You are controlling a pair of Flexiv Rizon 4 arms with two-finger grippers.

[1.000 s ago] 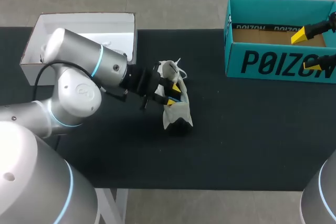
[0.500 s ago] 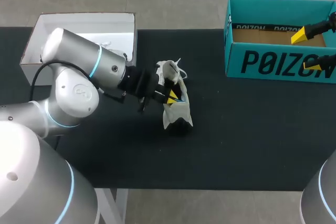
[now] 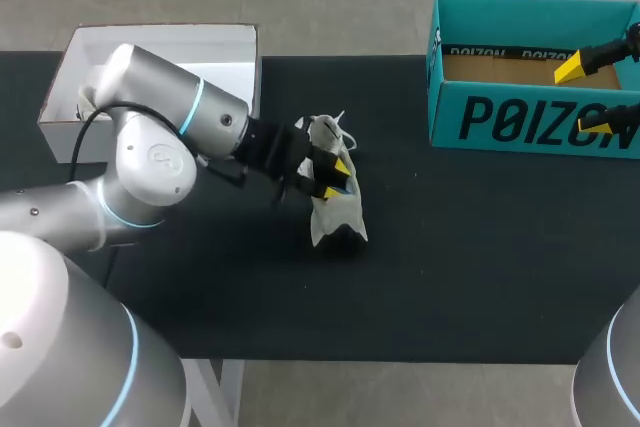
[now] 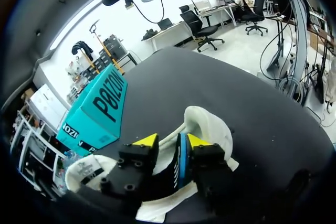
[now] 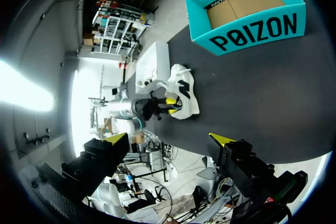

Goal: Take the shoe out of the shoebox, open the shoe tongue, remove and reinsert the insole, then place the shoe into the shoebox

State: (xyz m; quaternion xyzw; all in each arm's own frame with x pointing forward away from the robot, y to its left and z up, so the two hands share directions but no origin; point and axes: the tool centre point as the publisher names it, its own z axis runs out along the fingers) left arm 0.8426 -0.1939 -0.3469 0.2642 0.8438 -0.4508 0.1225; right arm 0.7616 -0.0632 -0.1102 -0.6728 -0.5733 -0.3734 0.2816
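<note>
A white shoe (image 3: 338,215) lies on the black table, left of the middle. My left gripper (image 3: 336,178) is pushed into its opening from the left. In the left wrist view this gripper (image 4: 172,141) stands open inside the shoe (image 4: 212,124), with a blue-edged strip (image 4: 181,161) in the gap, against one finger. Whether that strip is the insole is unclear. The teal shoebox (image 3: 530,117) stands open at the far right, with bare cardboard inside. My right gripper (image 3: 583,98) hangs wide open at the box's right end, holding nothing. The right wrist view shows the shoe (image 5: 185,94) far ahead of its gripper (image 5: 169,140).
A white box (image 3: 150,47) sits at the table's far left, behind my left arm (image 3: 160,137). Bare black table (image 3: 470,267) lies between the shoe and the teal box and along the front edge.
The left gripper's yellow tips closed together inside the shoe half a second ago and now stand apart again. Its arm shifted slightly. The shoe and the right arm stayed put.
</note>
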